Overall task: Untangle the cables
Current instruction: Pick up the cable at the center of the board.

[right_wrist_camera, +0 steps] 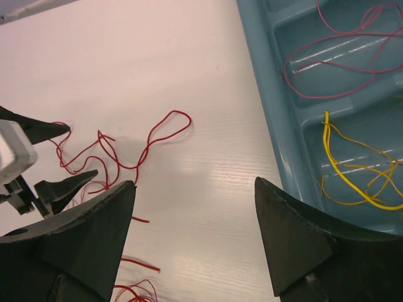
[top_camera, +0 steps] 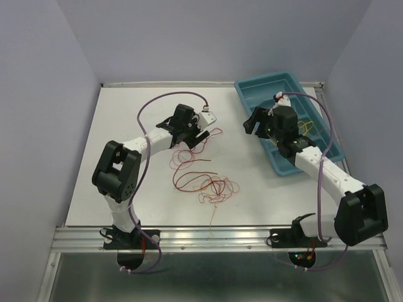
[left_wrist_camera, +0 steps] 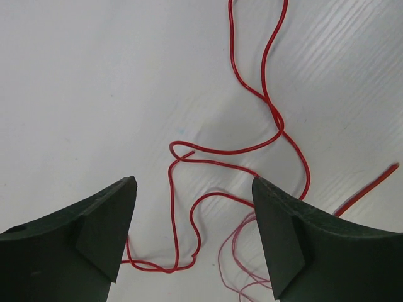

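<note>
Only the overhead view takes in the whole spread: the cables (top_camera: 204, 179) lie loose on the white bench (top_camera: 126, 126) between the arms, a red and orange snarl. Its long axis runs from just beside the left hand (top_camera: 196, 132) toward the near edge, where one thin tail (top_camera: 212, 219) trails off. The teal tray (top_camera: 252, 94) sits at the far right with the right hand (top_camera: 255, 123) over its inner rim. The left wrist view adds what the overhead cannot resolve. A single red strand (left_wrist_camera: 264, 148) winds away from the camera in slack bends, crossing itself several times, and its near loop lies on the bench under the gap between the left hand's fingers, which are spread wide and grasp nothing. The right wrist view alone shows the tray's contents clearly. A pink strand (right_wrist_camera: 340, 56) and a yellow strand (right_wrist_camera: 352, 170) are coiled in separate neighbouring compartments. The right hand's fingers are likewise wide apart and empty, above bare bench beside the tray wall.
</note>
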You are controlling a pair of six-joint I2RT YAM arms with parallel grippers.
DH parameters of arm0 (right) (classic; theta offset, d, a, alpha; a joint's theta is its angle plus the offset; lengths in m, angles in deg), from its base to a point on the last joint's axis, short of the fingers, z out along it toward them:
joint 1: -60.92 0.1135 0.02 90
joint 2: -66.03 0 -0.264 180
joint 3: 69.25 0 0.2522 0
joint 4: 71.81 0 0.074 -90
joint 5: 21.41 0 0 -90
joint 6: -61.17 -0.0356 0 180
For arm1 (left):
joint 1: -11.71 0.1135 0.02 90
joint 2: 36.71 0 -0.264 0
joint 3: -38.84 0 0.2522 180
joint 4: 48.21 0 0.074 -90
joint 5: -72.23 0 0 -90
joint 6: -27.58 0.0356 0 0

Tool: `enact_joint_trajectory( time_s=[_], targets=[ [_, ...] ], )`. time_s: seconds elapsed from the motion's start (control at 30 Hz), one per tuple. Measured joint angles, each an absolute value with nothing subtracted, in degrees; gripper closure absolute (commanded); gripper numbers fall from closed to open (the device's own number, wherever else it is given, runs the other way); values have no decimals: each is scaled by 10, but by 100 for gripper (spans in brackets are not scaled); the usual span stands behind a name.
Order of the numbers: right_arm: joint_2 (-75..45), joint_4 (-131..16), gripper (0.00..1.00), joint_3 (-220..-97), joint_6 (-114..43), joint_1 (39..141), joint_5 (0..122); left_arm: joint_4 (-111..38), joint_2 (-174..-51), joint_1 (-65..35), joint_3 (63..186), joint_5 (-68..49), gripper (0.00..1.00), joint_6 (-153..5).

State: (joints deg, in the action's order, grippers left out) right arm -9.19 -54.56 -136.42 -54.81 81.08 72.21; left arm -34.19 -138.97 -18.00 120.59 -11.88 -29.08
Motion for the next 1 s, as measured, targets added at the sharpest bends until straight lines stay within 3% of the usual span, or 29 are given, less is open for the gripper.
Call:
enact_joint_trajectory(
  time_s=[0.2,0.3,0.43,0.53,0.63,1.0],
  targets=[
    [-70,-566,19,-1364,-548,811,720,-258,-1372,-140,1209,-100,23,-251],
    [-72,-569,19,-1364,-551,811,716,-225,-1300,-107,1172,-69,24,-213],
    [-83,-572,19,-1364,-555,812,709,-186,-1184,-87,1116,-31,43,-158],
    [-88,-571,19,-1364,-557,812,706,-167,-1167,-88,1110,-13,43,-132],
    [-88,-572,19,-1364,-557,812,705,-140,-1196,-88,1112,9,35,-102],
    [-86,-572,19,-1364,-556,812,705,-110,-1295,-88,1135,52,37,-72]
  ],
)
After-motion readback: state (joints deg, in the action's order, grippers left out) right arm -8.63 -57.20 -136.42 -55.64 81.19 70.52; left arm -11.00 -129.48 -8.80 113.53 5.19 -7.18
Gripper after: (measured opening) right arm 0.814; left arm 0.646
